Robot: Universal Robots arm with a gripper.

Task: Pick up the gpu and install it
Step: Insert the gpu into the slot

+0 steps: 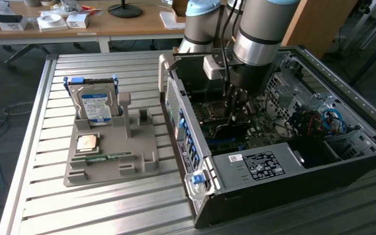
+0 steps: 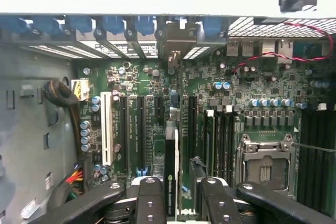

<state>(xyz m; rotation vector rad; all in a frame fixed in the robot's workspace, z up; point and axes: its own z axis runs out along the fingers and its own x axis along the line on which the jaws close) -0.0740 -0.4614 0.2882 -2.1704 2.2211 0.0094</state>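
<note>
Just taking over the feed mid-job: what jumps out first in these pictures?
The arm plunges into the open computer case at the exterior view's right, its claw open around the edge-on gpu over the green motherboard. On the exterior view's left, a grey tray holds a blue-labelled hard drive upright.

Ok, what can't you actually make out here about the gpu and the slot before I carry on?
- Exterior view: the gripper and gpu show only as dark shapes below the arm, inside the computer case.
- Wrist view: the gpu shows edge-on between the fingers; its lower edge hides the slot, so seating is unclear.
</note>
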